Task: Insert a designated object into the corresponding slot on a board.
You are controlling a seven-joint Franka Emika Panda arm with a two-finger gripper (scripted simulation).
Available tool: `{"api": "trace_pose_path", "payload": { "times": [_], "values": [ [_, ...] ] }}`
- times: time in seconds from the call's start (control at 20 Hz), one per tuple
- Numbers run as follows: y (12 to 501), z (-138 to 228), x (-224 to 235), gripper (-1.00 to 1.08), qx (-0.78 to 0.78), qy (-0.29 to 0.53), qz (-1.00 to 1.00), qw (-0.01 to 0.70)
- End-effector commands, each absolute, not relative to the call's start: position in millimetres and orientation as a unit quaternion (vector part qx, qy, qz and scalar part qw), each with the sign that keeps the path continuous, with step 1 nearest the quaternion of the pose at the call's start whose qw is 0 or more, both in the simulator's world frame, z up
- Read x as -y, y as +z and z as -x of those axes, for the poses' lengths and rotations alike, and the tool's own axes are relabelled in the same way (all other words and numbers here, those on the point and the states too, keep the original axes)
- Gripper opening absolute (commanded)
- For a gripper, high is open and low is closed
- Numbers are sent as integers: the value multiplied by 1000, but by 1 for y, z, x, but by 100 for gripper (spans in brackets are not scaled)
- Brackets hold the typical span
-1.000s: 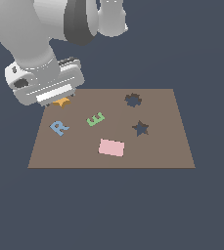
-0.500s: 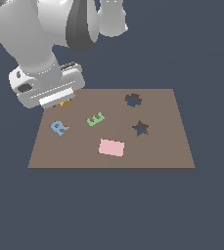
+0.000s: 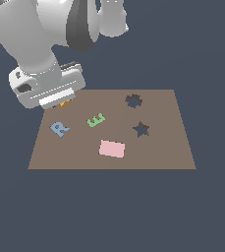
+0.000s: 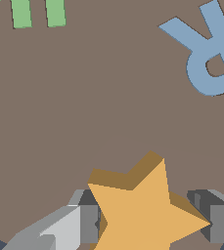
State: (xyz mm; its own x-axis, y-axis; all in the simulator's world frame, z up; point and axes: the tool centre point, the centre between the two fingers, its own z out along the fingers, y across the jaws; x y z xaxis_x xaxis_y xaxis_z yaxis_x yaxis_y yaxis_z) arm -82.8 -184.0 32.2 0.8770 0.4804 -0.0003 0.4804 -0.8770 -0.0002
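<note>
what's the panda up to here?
The gripper has its fingers on either side of the orange star, at the far corner of the brown board on the exterior view's left. The star-shaped slot is unfilled. The blue R, green E and pink rectangle lie flat on the board.

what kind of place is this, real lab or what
Most likely a simulated shape-sorting bench, not a real lab. The brown board floats on a featureless dark backdrop, the blue R, green E and pink rectangle are flat untextured colours, and the orange star between the jaws looks rendered.
</note>
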Motion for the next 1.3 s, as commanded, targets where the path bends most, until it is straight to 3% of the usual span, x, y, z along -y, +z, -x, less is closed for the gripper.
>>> {"api": "trace_pose_path", "payload": {
  "times": [0.0, 0.65, 1.25],
  "values": [
    [35, 82, 184, -100, 248, 0, 969, 0],
    [34, 92, 171, -100, 205, 0, 979, 0],
    [35, 113, 130, -100, 78, 0, 997, 0]
  ]
}}
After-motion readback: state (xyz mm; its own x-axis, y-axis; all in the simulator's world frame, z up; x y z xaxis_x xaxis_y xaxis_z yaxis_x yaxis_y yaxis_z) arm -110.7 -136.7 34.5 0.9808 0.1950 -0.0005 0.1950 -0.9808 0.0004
